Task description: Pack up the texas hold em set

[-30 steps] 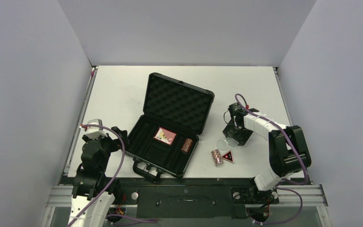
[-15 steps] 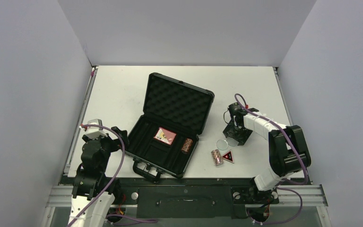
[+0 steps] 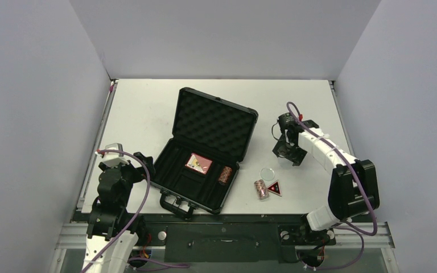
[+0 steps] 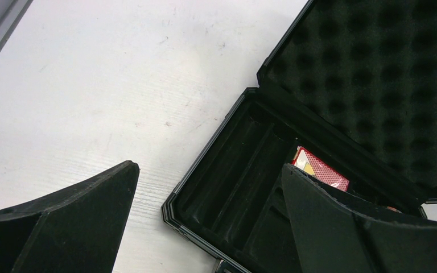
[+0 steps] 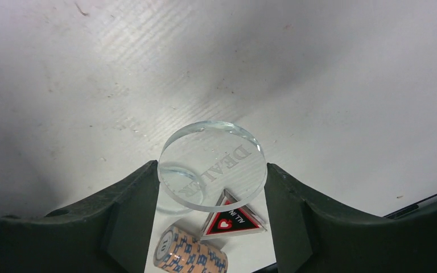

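Top view, set location: the black case (image 3: 215,122) lies open on the counter (image 3: 148,108) with its lid propped up. The pink card box (image 3: 198,163) and one chip roll (image 3: 225,174) sit in its tray. The loose chip roll (image 3: 260,189) and the triangle (image 3: 273,187) lie just beside each other on the counter, right of the case.
Top view, risk: the left tool (image 3: 143,161) hangs just beside the case's left corner, where a careless swing would shove the case. The right tool (image 3: 291,152) hangs above the counter right of the lid, and a low crossing to the tray could clip that lid.
Top view, unclear: the right tool's load is too small to read. A pale ring (image 3: 268,172) shows near the triangle; it is a clear disc lying on the counter.
Left wrist, tool state: jaws spread wide, nothing between them.
Left wrist, hidden: the card box is half behind one finger, the case runs out of frame, and the chip roll cannot be made out.
Right wrist, tool state: partly closed, with both fingers against the rim of a clear dealer disc (image 5: 211,162), which I judge held clear of the counter.
Right wrist, risk: the grip is on a thin, smooth rim only. A jolt or tilt could let the disc pivot out and drop onto the pieces below.
Right wrist, hidden: the loose chip roll is cut by the bottom edge, and the case is not identifiable.
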